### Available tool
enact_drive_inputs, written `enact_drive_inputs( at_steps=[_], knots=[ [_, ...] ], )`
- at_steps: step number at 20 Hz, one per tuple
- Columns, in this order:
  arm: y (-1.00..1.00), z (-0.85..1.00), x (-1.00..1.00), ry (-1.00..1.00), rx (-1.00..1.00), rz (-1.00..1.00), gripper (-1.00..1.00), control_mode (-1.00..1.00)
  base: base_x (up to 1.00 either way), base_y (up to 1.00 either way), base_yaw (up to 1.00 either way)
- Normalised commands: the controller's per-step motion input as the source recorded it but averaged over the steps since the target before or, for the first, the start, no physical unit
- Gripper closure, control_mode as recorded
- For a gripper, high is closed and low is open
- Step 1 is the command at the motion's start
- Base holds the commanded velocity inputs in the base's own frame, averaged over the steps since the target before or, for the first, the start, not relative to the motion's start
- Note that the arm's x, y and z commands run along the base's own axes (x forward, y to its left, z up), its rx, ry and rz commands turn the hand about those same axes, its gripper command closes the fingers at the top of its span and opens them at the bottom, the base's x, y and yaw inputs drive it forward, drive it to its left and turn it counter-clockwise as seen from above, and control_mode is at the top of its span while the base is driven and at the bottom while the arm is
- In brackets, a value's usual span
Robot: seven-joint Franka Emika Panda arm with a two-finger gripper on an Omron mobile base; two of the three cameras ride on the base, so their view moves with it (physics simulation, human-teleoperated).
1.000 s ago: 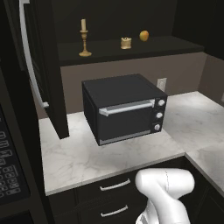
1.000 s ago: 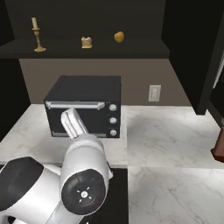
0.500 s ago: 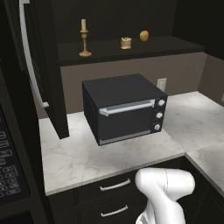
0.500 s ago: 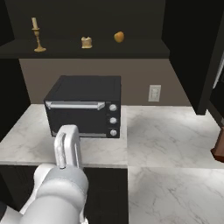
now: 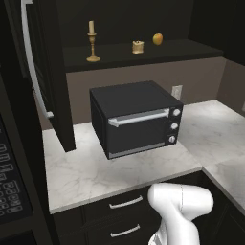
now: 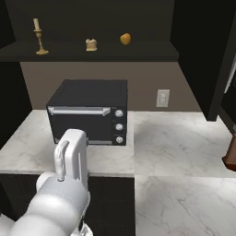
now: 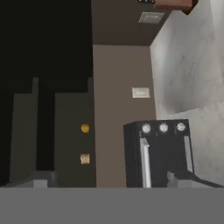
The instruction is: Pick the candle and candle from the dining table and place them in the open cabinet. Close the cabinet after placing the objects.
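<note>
Both candles sit on the open cabinet's shelf [image 5: 191, 50]: taper candlestick [image 5: 92, 42] toward its left end, stubby candle [image 5: 138, 46] mid-shelf (orange fruit [image 5: 157, 38] beside); the arm has swung back, gripper [image 7: 109, 179] spread wide, empty, so closing the cabinet door [image 5: 45, 72] remains

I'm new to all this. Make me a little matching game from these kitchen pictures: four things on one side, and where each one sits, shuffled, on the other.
Things:
1. taper candle
2. stubby candle
3. fruit
4. toaster oven

Places:
A. middle of the three on the shelf
B. on the marble counter under the shelf
C. right end of the shelf row
D. left end of the shelf row, in a brass holder

Pairs: 1-D, 2-A, 3-C, 4-B
</note>
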Motion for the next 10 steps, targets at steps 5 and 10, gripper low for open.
enact_drive_inputs(
  at_steps=[5,10],
  knots=[
    [-0.3,0.0,-0.11,-0.23,0.02,-0.01,-1.0,-1.0,0.0,0.0,0.0],
    [-0.32,0.0,-0.02,-0.23,0.01,0.0,-1.0,-1.0,0.0,0.0,0.0]
  ],
)
